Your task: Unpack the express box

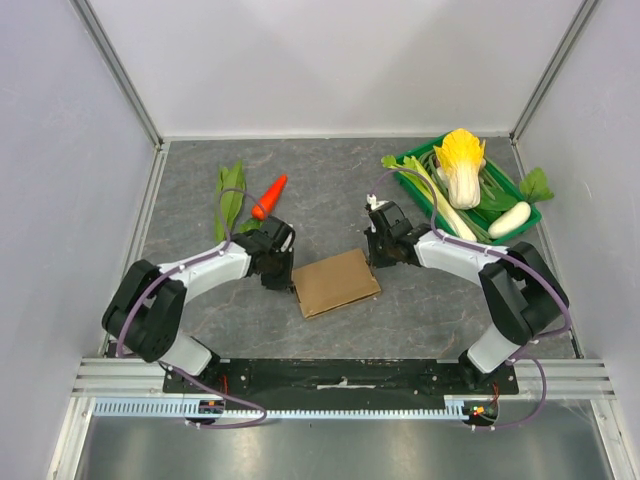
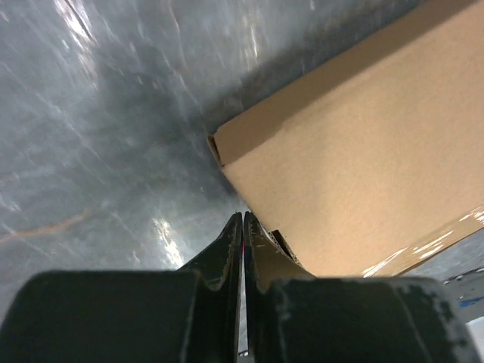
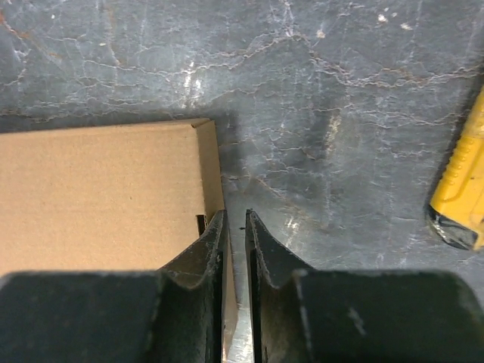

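- The desk (image 1: 330,190) is a dark grey, veined slab walled in by pale panels, and it carries everything here.
- The left arm (image 1: 190,275) and the right arm (image 1: 470,255) both reach in from the near edge toward the middle, one from each side.
- A green crate (image 1: 497,233) sits at the far right corner, well apart from the middle. It holds a yellow-topped cabbage (image 1: 462,165), a long pale stalk (image 1: 440,205) and a white radish (image 1: 509,219).
- The express box (image 1: 336,282) lies flat and closed at the centre of the desk, between the two arms. It is plain brown cardboard, turned slightly out of square with the desk edge.
- A leafy green (image 1: 230,200) lies on the bare desk at the far left, just beside a carrot (image 1: 269,197).
- The left end effector (image 2: 243,218) is closed, its two dark fingers pressed together with nothing between them. Its tips point down at the desk, right against the box's left edge near a corner.
- The right end effector (image 3: 235,215) is closed down to a thin slit, through which only the desk and a strip of the box's side show, so it grips nothing. It hangs at the box's right edge, with one finger overlapping the cardboard rim.
- A yellow object with a dark tip (image 3: 461,189) lies on the desk to the right of that end effector, apart from the box. The right wrist view cuts it off at the frame edge.
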Controlling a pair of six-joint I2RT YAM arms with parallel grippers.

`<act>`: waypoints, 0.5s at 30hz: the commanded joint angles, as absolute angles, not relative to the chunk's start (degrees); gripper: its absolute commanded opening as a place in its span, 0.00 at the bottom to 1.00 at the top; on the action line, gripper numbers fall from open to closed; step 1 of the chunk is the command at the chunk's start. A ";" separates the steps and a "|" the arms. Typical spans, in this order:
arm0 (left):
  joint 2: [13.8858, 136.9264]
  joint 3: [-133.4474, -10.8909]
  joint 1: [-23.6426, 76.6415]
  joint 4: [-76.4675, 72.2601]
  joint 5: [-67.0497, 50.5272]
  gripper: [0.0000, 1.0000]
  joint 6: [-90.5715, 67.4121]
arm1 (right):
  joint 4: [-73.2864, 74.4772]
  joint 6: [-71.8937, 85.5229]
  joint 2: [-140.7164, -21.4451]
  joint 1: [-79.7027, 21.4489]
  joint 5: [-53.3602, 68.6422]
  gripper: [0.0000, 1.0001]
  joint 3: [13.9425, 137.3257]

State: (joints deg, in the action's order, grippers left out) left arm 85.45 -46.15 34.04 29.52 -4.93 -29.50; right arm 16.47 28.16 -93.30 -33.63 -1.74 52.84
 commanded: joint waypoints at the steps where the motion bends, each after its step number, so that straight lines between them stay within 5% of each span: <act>1: 89.02 -51.40 28.67 21.55 -14.75 0.07 -26.11 | 17.22 26.46 -92.81 -33.84 -0.09 0.20 53.26; 15: 109.41 -76.17 23.64 16.54 -22.58 0.05 -20.39 | 18.10 22.06 -90.18 -35.77 5.44 0.21 55.28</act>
